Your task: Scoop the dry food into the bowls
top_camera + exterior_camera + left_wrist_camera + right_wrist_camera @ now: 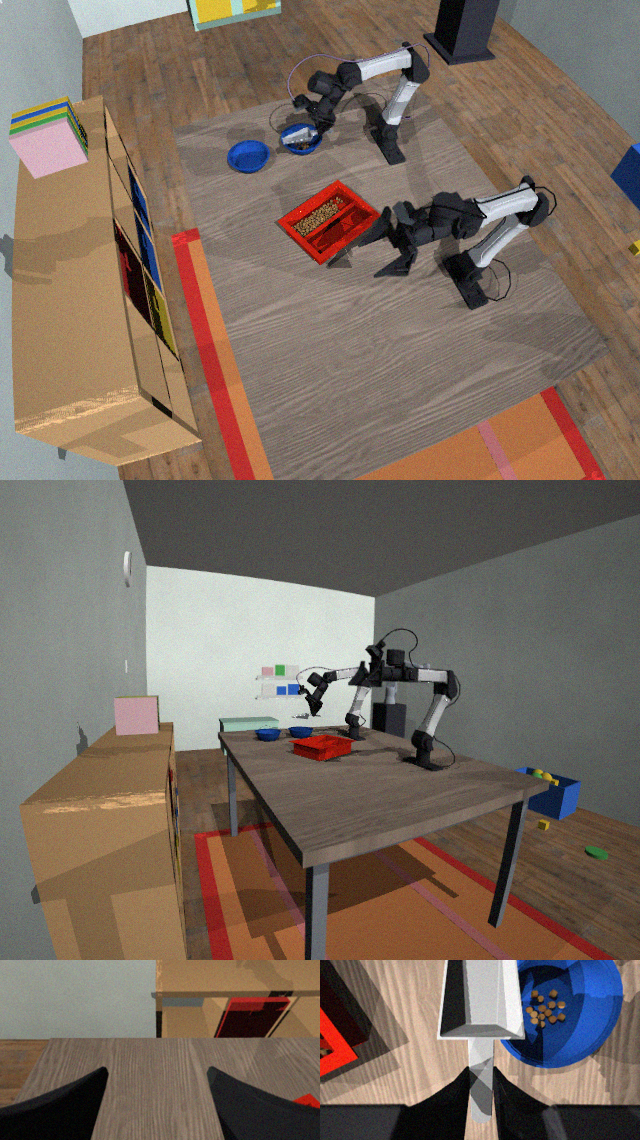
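Note:
My right gripper (pixel 316 132) (pixel 313 714) (pixel 481 1069) is shut on the handle of the grey scoop (pixel 297 136) (pixel 301 716) (pixel 483 994). The scoop is held in the air above and beside a blue bowl (pixel 316 143) (pixel 300 732) (pixel 599 1001); its pan looks empty. Several brown pieces lie in that bowl. The other blue bowl (pixel 248 156) (pixel 268 735) stands upright and looks empty. The red box (pixel 299 243) (pixel 310 749) (pixel 309 1099) (pixel 339 1055) lies flat, with food (pixel 316 217) in one compartment. My left gripper (pixel 367 260) (pixel 359 685) (pixel 158 1069) is open and empty, raised beside the box.
The wooden table (pixel 320 330) (pixel 392 790) (pixel 158 1110) carries the bowls, the box and both arm bases. The box lies between the bowls and the left arm's side. A wooden shelf unit (pixel 67 310) (pixel 103 790) (pixel 240 976) stands beyond the table edge.

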Robot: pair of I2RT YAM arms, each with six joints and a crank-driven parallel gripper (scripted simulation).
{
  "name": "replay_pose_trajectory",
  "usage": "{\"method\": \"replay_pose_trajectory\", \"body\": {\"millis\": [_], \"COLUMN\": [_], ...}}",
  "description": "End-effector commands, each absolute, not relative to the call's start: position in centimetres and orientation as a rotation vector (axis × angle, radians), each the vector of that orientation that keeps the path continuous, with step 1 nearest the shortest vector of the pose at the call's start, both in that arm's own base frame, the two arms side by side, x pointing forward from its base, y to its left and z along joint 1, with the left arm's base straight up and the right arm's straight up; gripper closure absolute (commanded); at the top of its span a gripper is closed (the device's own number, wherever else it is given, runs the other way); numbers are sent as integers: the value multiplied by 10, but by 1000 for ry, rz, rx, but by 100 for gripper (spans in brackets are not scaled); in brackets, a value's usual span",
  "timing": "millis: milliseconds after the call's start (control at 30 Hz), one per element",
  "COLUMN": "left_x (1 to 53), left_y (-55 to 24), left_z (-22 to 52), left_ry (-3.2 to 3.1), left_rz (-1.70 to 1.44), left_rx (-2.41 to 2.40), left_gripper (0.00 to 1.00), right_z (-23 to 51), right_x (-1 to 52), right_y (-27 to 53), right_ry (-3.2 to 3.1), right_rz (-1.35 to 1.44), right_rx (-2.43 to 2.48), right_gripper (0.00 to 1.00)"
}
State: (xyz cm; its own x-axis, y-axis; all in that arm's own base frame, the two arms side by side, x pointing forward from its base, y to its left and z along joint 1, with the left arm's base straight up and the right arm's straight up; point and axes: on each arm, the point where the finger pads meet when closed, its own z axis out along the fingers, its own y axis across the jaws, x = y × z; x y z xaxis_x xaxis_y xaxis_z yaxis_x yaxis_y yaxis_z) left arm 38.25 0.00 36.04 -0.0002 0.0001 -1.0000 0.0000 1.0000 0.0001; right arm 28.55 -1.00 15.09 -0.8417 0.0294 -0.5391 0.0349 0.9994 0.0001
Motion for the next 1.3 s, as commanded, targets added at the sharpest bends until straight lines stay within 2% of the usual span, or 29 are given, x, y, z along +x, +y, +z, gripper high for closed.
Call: {"method": "replay_pose_trajectory", "body": {"millis": [0,1267], "left_x": [382,380], "left_y": [0,0], "left_z": [367,380], "left_ry": [1553,1518], "left_rz": [0,-1], "left_rx": [0,-1], "left_gripper": [0,0], "right_z": [154,162], "right_x": [287,292], "right_y": [-10,-10], "right_ry": [2560,2529], "right_rz": [-14,-14], "right_rx": [44,44], "right_gripper": [100,100]}}
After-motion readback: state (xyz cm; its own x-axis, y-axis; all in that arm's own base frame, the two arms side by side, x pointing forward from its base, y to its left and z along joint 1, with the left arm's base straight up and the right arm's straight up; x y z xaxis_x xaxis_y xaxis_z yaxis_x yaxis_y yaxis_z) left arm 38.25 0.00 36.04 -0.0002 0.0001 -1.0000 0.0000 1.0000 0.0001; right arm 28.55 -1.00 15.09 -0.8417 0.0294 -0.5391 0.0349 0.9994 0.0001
